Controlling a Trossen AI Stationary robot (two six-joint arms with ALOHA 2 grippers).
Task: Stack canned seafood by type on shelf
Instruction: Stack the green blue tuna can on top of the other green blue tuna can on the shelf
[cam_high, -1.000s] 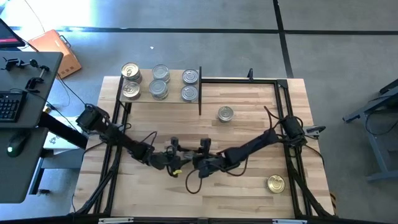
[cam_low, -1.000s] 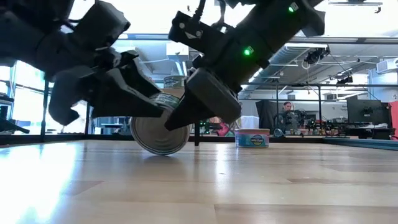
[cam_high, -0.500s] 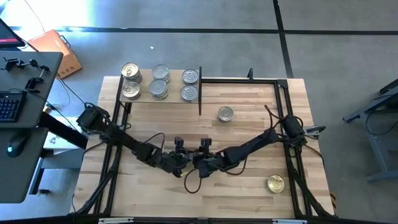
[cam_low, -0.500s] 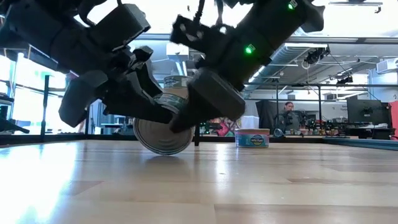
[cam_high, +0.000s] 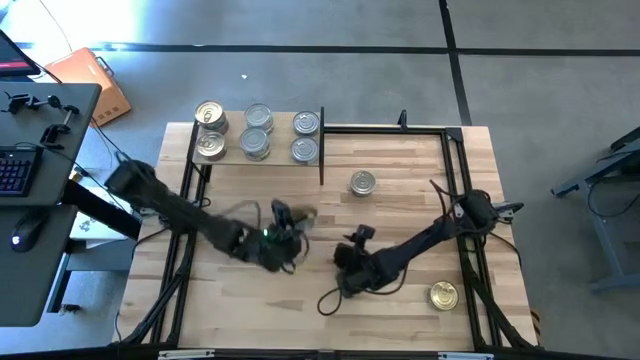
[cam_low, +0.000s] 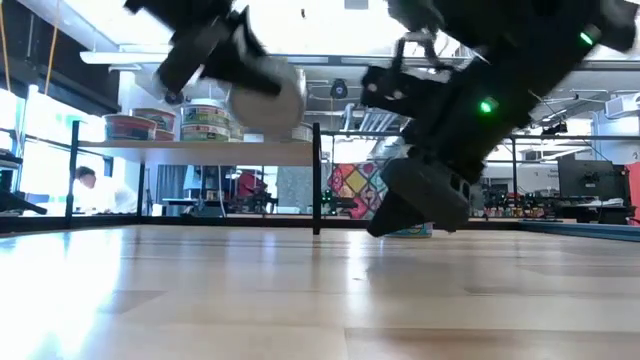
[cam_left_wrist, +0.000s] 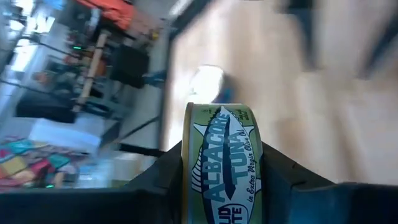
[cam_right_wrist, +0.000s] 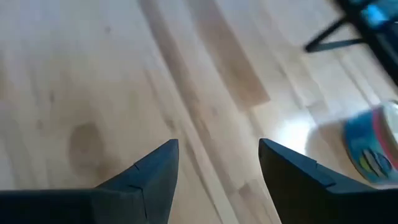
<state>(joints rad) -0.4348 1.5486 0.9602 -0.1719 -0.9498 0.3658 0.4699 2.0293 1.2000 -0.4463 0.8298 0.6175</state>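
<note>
My left gripper (cam_high: 292, 222) is shut on a can of seafood with a green tuna label (cam_left_wrist: 225, 162). It holds the can high above the table's middle (cam_low: 268, 88). To its right my right gripper (cam_high: 345, 262) stands open just over the bare wood (cam_right_wrist: 217, 155), with nothing between its fingers. The shelf (cam_high: 279, 150) at the far left carries several cans (cam_high: 256, 130). A silver-topped, blue-labelled can (cam_high: 362, 183) rests on its base on the table right of the shelf. A gold-topped can (cam_high: 443, 295) rests near the right front corner. My left gripper pinches the can between its two fingers, one on each flat end (cam_left_wrist: 186, 155). The labelled side wall faces the wrist camera. The fingers (cam_left_wrist: 281, 177) come slanting from the table's left. The can is turned on edge and lifted clear of the table.
A black metal frame (cam_high: 400, 128) runs along the table's far and side edges, and a black upright (cam_low: 316, 180) stands at the shelf's right end. Cables (cam_high: 330, 298) trail under the right arm. Bare wood lies between the two arms and along the near edge.
Both grippers were at the can, which stood on edge on the table. My right gripper has let go and drawn back toward the table's right edge. My left gripper has risen and tipped toward the shelf, and the can is now lifted clear.
</note>
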